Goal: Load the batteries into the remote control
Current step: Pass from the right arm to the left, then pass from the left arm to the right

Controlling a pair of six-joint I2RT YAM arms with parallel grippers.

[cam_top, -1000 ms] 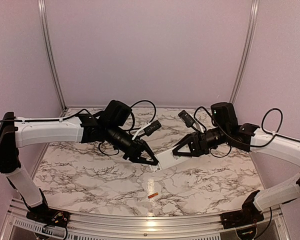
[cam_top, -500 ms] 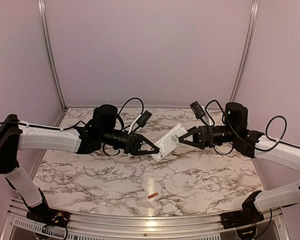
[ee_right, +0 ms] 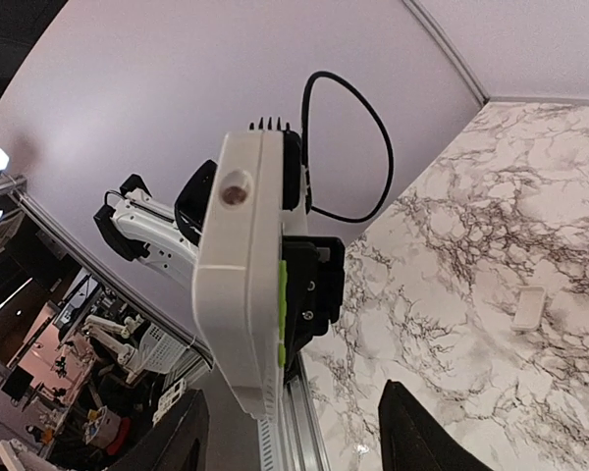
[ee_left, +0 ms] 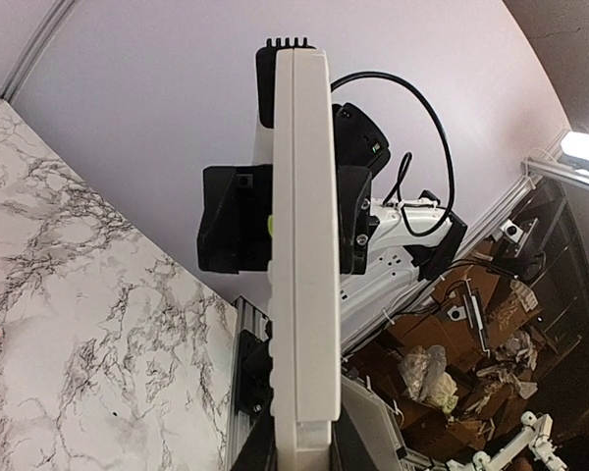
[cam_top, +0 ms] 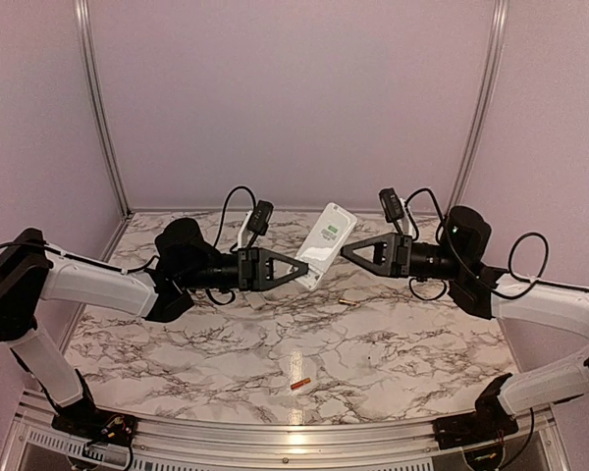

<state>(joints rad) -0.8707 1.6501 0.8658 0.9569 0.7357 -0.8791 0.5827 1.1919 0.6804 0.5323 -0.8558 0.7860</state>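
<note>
Worrying a bit: remote (cam_top: 328,238) hangs mid-air at frame centre, pinched at one end by my left gripper (cam_top: 302,272) alone; right gripper (cam_top: 345,250) open beside it. Might twist loose. Batteries (cam_top: 299,383) lie on the table (cam_top: 177,343), lower centre.

Surface finishes around my two tools.
Remote control (ee_left: 299,245): smooth white plastic, satin. My left gripper (cam_top: 302,270) and right gripper (cam_top: 346,251): matt black plastic. Table (cam_top: 226,343): glossy, marble-patterned.

Looking down from high up and behind, taking in the whole marbled surface (cam_top: 177,343). Sitting close on each wrist, sighting edge-on along the raised remote control (ee_left: 299,245), facing one another. Sharing that remote control and surface across all three.
</note>
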